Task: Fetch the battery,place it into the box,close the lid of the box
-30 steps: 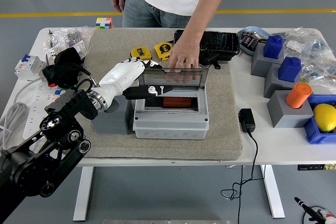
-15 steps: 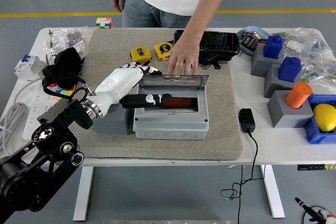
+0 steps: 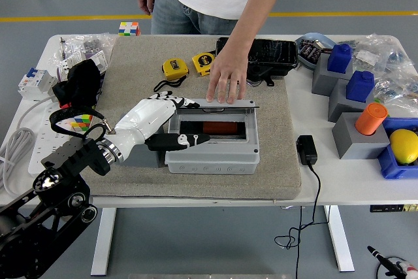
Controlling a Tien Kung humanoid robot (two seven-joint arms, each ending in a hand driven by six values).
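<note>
The orange battery point(image 3: 213, 127) is seen lying inside the grey box point(image 3: 210, 147), uncovered, with its clear lid point(image 3: 212, 122) still raised at the box's far edge. At 9 o'clock of the box the left hand point(image 3: 159, 119) is laid against its side, fingers point(image 3: 185, 104) extended along the lid edge, nothing gripped. At 12 o'clock a person's hand point(image 3: 226, 80) is pressed on the raised lid. A grey mat point(image 3: 130, 83) is spread on the tabletop point(image 3: 339, 181); two yellow tape measures point(image 3: 189, 65) lie at 11 o'clock.
</note>
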